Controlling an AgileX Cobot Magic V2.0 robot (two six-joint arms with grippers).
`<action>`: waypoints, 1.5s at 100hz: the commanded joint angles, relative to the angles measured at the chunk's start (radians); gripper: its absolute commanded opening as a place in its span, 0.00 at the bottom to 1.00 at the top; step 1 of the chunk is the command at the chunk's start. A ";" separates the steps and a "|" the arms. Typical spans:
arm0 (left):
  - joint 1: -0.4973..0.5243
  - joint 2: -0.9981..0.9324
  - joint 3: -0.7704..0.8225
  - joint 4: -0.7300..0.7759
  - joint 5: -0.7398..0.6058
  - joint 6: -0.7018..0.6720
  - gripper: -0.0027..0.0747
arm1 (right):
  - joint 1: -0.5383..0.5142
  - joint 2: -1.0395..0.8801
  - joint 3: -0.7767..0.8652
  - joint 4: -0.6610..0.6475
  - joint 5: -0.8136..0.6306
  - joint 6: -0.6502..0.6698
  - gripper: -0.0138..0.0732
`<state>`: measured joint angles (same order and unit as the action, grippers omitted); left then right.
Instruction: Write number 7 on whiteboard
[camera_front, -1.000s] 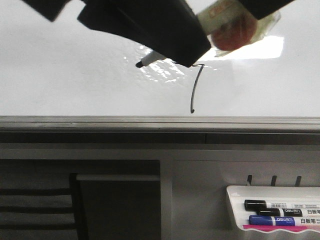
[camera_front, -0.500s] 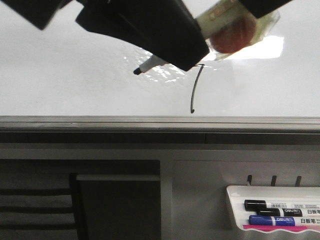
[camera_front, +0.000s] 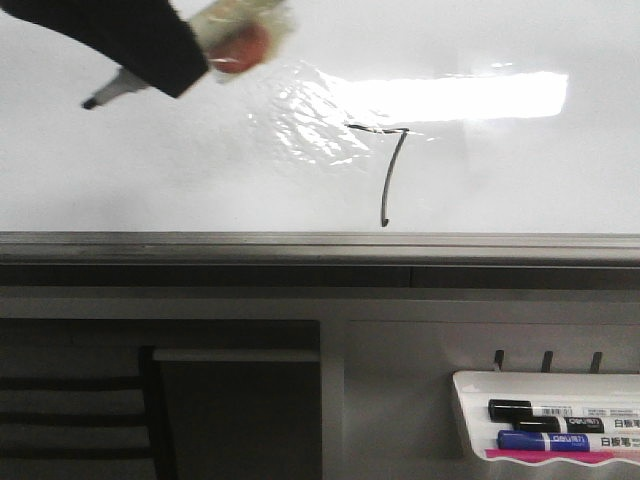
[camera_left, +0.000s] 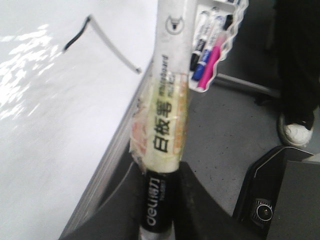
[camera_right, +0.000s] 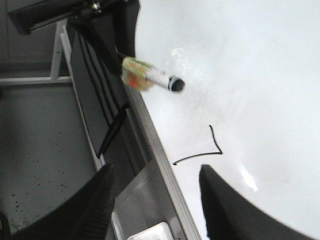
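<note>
left gripper (camera_front: 150, 60) seemingly clamping marker (camera_front: 115, 90), off whiteboard (camera_front: 200, 190)

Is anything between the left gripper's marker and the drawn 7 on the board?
Nothing visible. The marker in the left gripper is up-left of the number 7, with only bare whiteboard between them.

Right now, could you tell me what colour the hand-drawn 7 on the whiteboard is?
Black: the thin number 7 shows best in the front view.
</note>
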<state>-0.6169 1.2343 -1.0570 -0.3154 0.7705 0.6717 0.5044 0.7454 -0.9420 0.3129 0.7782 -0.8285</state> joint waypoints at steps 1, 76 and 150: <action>0.082 -0.044 -0.017 0.037 -0.026 -0.136 0.01 | -0.041 -0.010 -0.032 0.006 -0.043 0.018 0.56; 0.515 0.001 0.263 -0.200 -0.573 -0.268 0.01 | -0.061 -0.008 0.041 0.006 -0.059 0.028 0.55; 0.515 0.052 0.240 -0.226 -0.531 -0.264 0.43 | -0.061 -0.008 0.041 0.006 -0.062 0.065 0.55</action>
<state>-0.1041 1.3114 -0.7703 -0.5253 0.2556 0.4130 0.4492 0.7362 -0.8758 0.3121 0.7907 -0.7903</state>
